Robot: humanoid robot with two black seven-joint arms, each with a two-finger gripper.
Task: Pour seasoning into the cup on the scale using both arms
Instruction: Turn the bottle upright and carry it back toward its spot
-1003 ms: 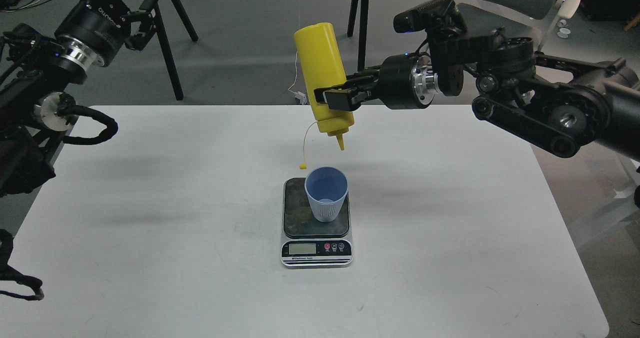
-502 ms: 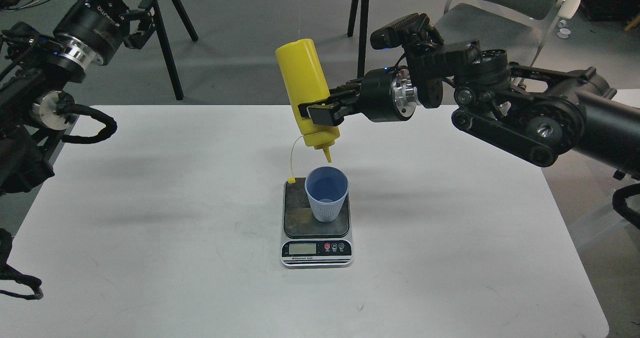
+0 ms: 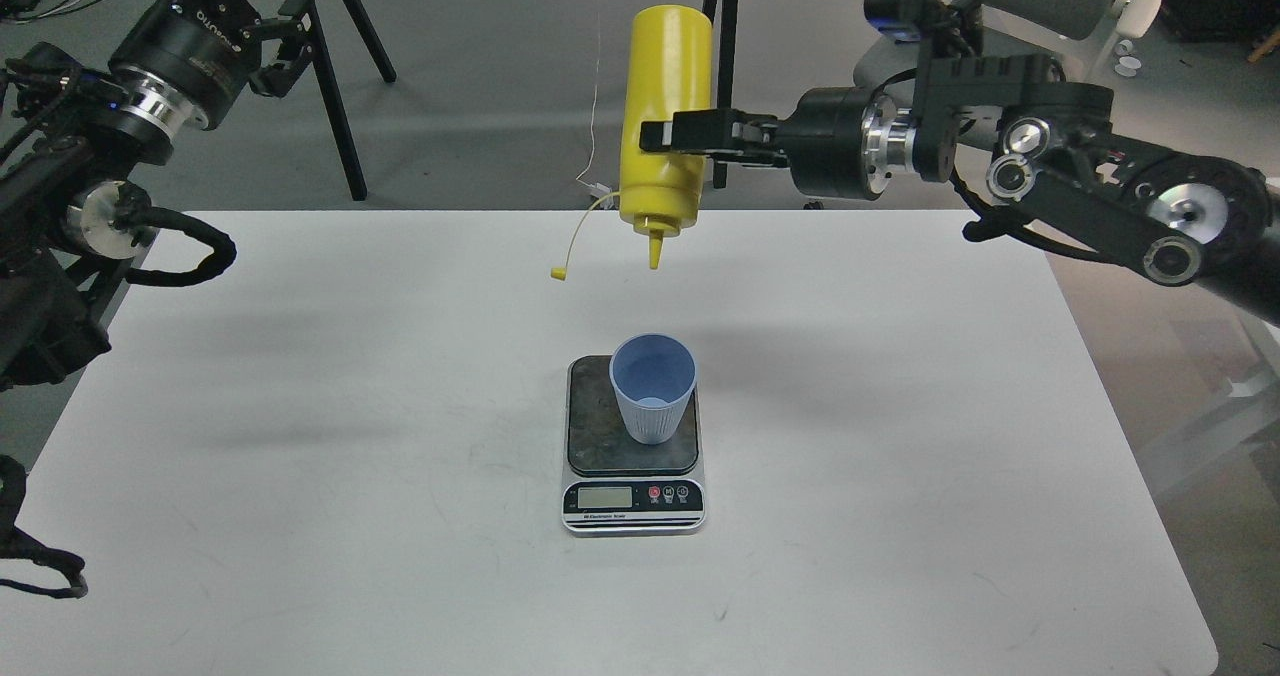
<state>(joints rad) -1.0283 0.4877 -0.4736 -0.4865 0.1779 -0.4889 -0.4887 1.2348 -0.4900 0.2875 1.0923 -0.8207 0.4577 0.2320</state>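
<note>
Seasoning, in a yellow squeeze bottle [image 3: 665, 121], is hanging upside down above the far half of a white table [image 3: 300, 436], with its thin nozzle [image 3: 655, 252] pointing straight down. The right gripper [image 3: 668, 136] is reaching in from the right, level with the table, and its fingers [image 3: 700, 132] are clamping across the middle of the bottle, so the claw is closed tight on it. A small yellow cap [image 3: 557, 274] is dangling on a thin strap to the left of the nozzle. Well below the nozzle, and nearer the viewer, a light blue cup [image 3: 653, 388] is standing upright with its mouth open, ribbed on its lower outside. The cup is sitting on the dark platform of a small kitchen scale [image 3: 633, 448], toward the platform's right side, and the scale is resting flat near the middle of the table with its display and red and white buttons facing the viewer. Nothing is showing between the nozzle and the cup, and the two are well apart. The left gripper [image 3: 285, 31] is raised off the table at the far left, beside a black stand leg [image 3: 335, 106], and is holding nothing; it is showing dark and partly side-on, so I cannot tell how far its fingers are spread.
</note>
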